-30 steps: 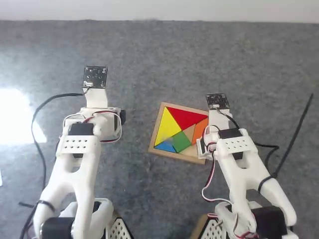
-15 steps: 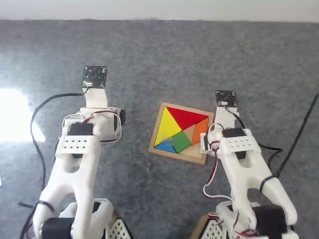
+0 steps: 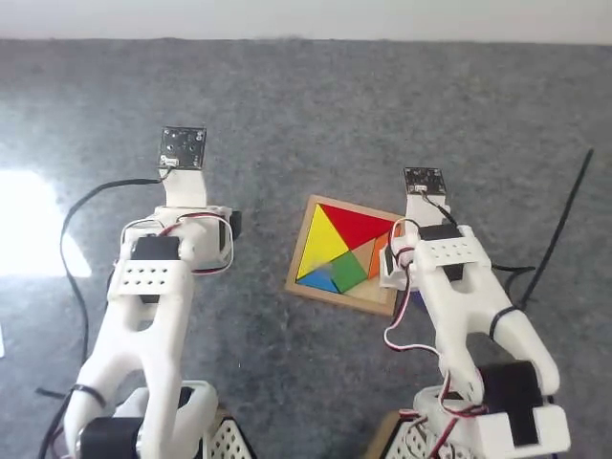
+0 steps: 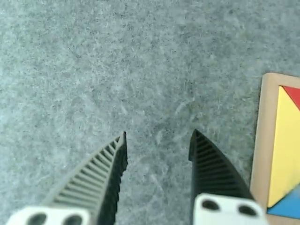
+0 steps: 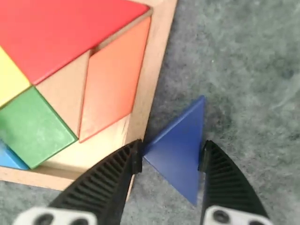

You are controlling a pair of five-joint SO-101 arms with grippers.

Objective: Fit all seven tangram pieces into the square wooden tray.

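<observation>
Your right gripper [image 5: 169, 150] is down at the desk [image 3: 316, 115] with its two fingers on either side of the dark blue triangle [image 5: 180, 154]. It is still part open, not clamped on the piece. The triangle lies flat on the desk, outside the square wooden tray [image 3: 335, 296], with one corner just beside the tray's outer rim on the side facing your right arm [image 3: 449, 277].

The tray sits tilted near the middle of the desk, between the two arms and closer to the right one. Inside it, the red triangle [image 5: 65, 33] fills one side. The orange parallelogram [image 5: 115, 79] lies along the rim nearest the blue triangle. The green square [image 5: 33, 126] sits next to the yellow triangle [image 5: 11, 77] and the light blue piece [image 5: 9, 159]. A wood-coloured patch [image 5: 63, 98] shows between the orange and green pieces.

Your left gripper [image 4: 159, 136] hangs over bare desk with its fingers spread and nothing between them. The tray's rim is off to one side of it. The left arm [image 3: 158, 277] stands well apart from the tray.
</observation>
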